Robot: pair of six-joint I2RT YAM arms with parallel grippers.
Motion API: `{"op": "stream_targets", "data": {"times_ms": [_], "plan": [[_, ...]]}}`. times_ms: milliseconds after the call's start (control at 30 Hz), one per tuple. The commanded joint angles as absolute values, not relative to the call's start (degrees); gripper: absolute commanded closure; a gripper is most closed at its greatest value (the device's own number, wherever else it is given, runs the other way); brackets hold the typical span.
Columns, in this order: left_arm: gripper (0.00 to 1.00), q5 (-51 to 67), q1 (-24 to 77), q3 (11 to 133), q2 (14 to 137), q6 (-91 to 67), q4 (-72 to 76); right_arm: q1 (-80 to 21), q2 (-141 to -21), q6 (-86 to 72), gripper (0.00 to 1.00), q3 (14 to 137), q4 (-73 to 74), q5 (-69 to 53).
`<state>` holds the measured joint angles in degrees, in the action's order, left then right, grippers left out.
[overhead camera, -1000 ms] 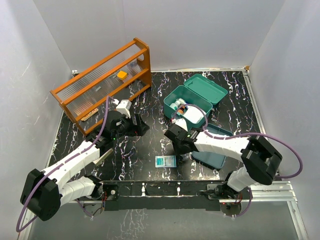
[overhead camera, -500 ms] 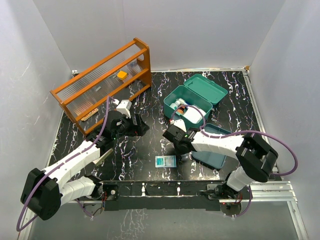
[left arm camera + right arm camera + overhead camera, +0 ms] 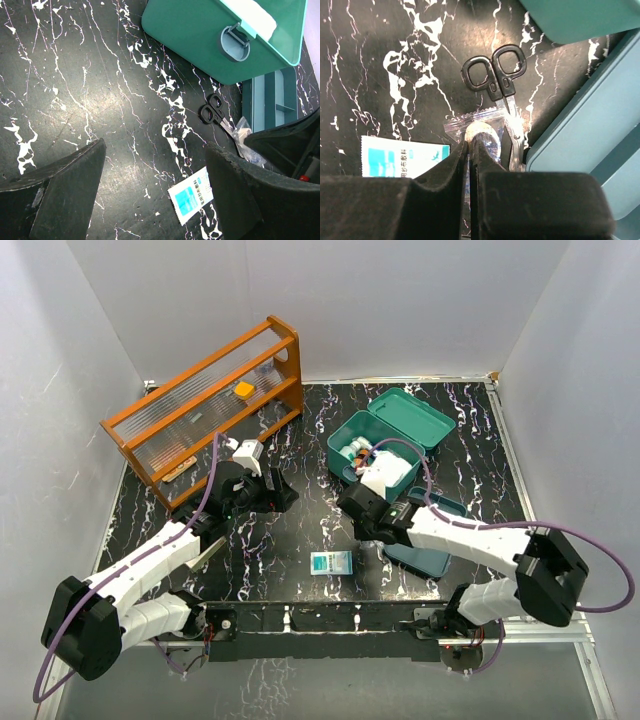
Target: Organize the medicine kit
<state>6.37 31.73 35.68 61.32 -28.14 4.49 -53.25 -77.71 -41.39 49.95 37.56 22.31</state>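
The teal-green medicine kit (image 3: 345,432) stands open at the back centre, lid leaning back, with white items inside. It shows in the left wrist view (image 3: 195,35) with its front latch. My right gripper (image 3: 471,145) is shut on a clear plastic packet (image 3: 482,127) holding a pale roll, low over the table beside black-handled scissors (image 3: 495,75). A white and teal sachet (image 3: 400,157) lies to its left, also seen from above (image 3: 332,562). My left gripper (image 3: 155,145) is open and empty, hovering over bare table left of the kit.
An orange wooden rack (image 3: 205,405) stands at the back left. A blue-grey divided tray (image 3: 432,552) lies right of the scissors, in front of the kit, close to my right wrist (image 3: 372,505). White walls enclose the table on three sides.
My right wrist has shifted a little to the right and back, and its elbow has swung out to the right. The left arm has not moved.
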Motion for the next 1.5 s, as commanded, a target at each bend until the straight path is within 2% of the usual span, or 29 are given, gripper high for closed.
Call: {"op": "stream_targets", "data": {"times_ms": [0,233,733,1100,1400,1467], "plan": [[0.21,5.9,31.8,36.5,61.0,-27.6,5.4,-53.4,-74.2,-47.4,0.97,49.9,40.0,29.4],[0.21,6.0,31.8,36.4,60.9,-27.6,5.5,-51.3,-68.1,-57.0,0.96,46.7,46.7,37.3],[0.21,5.6,31.9,36.3,60.1,-27.4,4.9,-28.8,-60.6,-57.1,0.95,42.7,47.9,33.4],[0.21,5.1,31.9,36.1,60.4,-27.5,5.2,-28.3,-58.6,-65.6,0.94,40.5,57.1,27.7],[0.21,5.3,31.8,36.1,59.7,-27.4,5.5,-28.3,-62.8,-73.6,0.93,39.6,61.1,33.4],[0.21,5.3,31.8,36.2,59.8,-27.3,5.4,-28.2,-63.1,-72.8,0.89,38.2,58.3,34.0]]}}
